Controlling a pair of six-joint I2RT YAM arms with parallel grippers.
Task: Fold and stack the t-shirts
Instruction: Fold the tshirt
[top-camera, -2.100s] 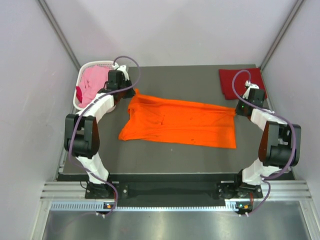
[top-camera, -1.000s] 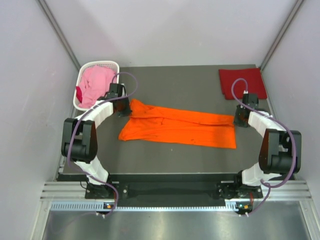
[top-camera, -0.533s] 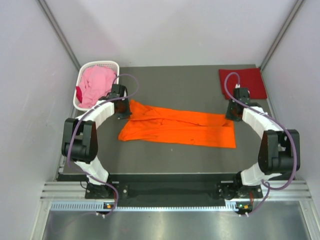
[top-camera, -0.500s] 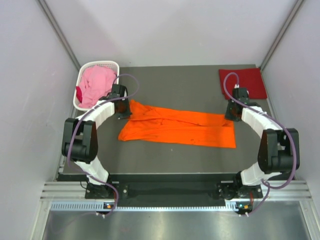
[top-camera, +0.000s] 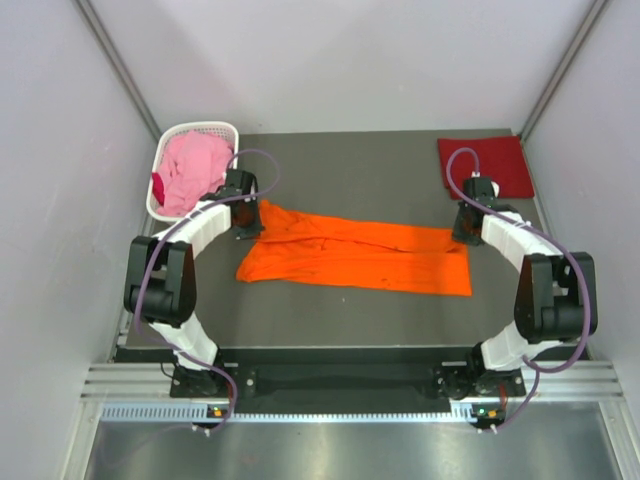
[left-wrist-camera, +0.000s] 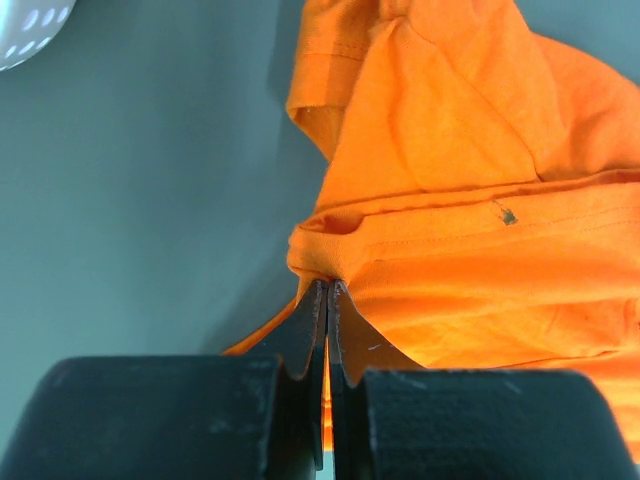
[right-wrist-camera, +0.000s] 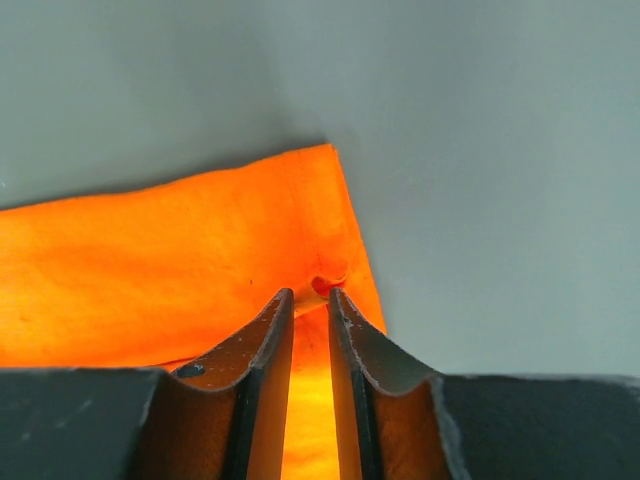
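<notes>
The bright orange t-shirt (top-camera: 360, 252) lies in a long band across the middle of the table. My left gripper (top-camera: 249, 222) is shut on its far left corner; in the left wrist view the jaws (left-wrist-camera: 328, 287) meet on a pinch of orange cloth (left-wrist-camera: 450, 200). My right gripper (top-camera: 461, 232) is at the far right corner. In the right wrist view its jaws (right-wrist-camera: 310, 294) stand a narrow gap apart, with a puckered fold of the orange hem (right-wrist-camera: 200, 260) between the tips. The dark red t-shirt (top-camera: 486, 165) lies folded at the far right. The pink t-shirt (top-camera: 190, 165) is in the basket.
A white lattice basket (top-camera: 222, 130) stands at the far left corner, just behind my left arm. Grey walls close in on both sides and at the back. The table's right edge is next to my right arm.
My left gripper has lowered the stretched orange shirt onto the table and drawn its far edge in, so the band is narrower. In the last half second almost nothing moved.
</notes>
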